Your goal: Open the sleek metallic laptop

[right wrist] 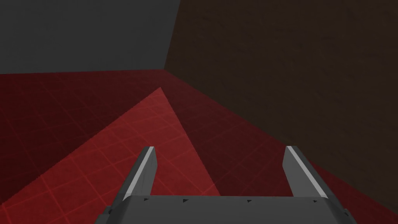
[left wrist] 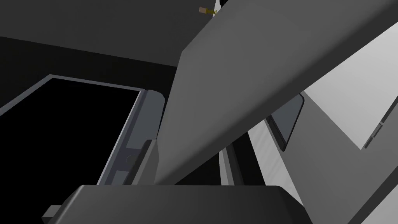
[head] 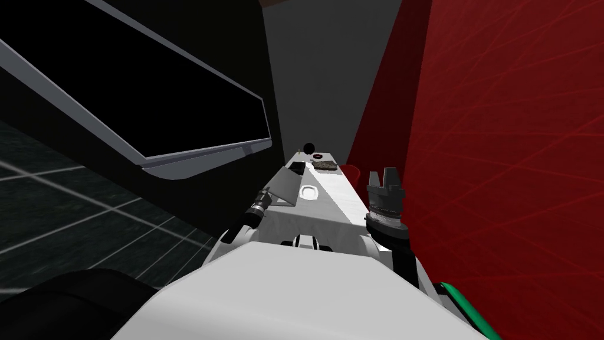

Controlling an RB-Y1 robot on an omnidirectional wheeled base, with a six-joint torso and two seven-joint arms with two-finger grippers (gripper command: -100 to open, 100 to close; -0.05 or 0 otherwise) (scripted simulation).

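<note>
The laptop (head: 287, 186) is found at the table's (head: 336, 203) left edge, its lid (left wrist: 241, 77) part raised and slanting across the left gripper (head: 263, 199), judged open (one finger (left wrist: 149, 157) stands wide beside the lid, the other is hidden behind it). The right gripper (head: 383, 175) is held spread and empty off the right edge, so the left arm is nearer. No writing can be read.

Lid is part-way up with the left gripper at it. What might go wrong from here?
The left gripper works at the edge of the laptop lid, so the lid might slip free and drop shut. The white dish lies close beside the laptop; if the base slides, it may be pushed.
</note>
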